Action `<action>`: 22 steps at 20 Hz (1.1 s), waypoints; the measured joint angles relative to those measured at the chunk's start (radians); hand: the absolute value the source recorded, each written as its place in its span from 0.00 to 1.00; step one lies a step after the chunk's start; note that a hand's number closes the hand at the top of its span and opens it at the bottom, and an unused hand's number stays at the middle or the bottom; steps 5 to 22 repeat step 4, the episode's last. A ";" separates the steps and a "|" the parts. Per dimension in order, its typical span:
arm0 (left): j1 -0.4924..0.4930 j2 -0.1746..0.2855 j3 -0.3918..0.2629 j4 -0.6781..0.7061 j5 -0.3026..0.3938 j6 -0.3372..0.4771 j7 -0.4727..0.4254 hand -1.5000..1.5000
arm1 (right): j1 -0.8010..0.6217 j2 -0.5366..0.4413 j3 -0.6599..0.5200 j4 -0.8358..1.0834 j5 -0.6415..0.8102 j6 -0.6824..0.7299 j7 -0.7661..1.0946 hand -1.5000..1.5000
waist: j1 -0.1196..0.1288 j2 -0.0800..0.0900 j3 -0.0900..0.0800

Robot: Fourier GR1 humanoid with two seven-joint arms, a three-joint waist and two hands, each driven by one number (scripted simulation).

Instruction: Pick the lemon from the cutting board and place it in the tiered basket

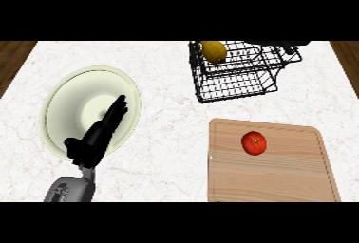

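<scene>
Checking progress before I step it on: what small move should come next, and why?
Probably just hold still: the lemon already lies in the tiered basket, and the cutting board holds only a tomato. The left hand rests open over the plate.

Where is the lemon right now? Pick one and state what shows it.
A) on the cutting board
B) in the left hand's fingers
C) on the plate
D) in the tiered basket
D: the lemon sits inside the tiered basket at the far side of the counter, while only a tomato lies on the cutting board.
</scene>
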 measured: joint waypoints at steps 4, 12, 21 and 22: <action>-0.005 -0.013 -0.007 0.002 -0.008 0.012 0.005 0.50 | 0.073 -0.117 -0.031 0.021 -0.024 0.107 -0.049 0.00 | 0.003 0.003 0.001; -0.005 -0.013 -0.007 0.002 -0.008 0.012 0.005 0.50 | 0.073 -0.117 -0.031 0.021 -0.024 0.107 -0.049 0.00 | 0.003 0.003 0.001; -0.005 -0.013 -0.007 0.002 -0.008 0.012 0.005 0.50 | 0.073 -0.117 -0.031 0.021 -0.024 0.107 -0.049 0.00 | 0.003 0.003 0.001; -0.005 -0.013 -0.007 0.002 -0.008 0.012 0.005 0.50 | 0.073 -0.117 -0.031 0.021 -0.024 0.107 -0.049 0.00 | 0.003 0.003 0.001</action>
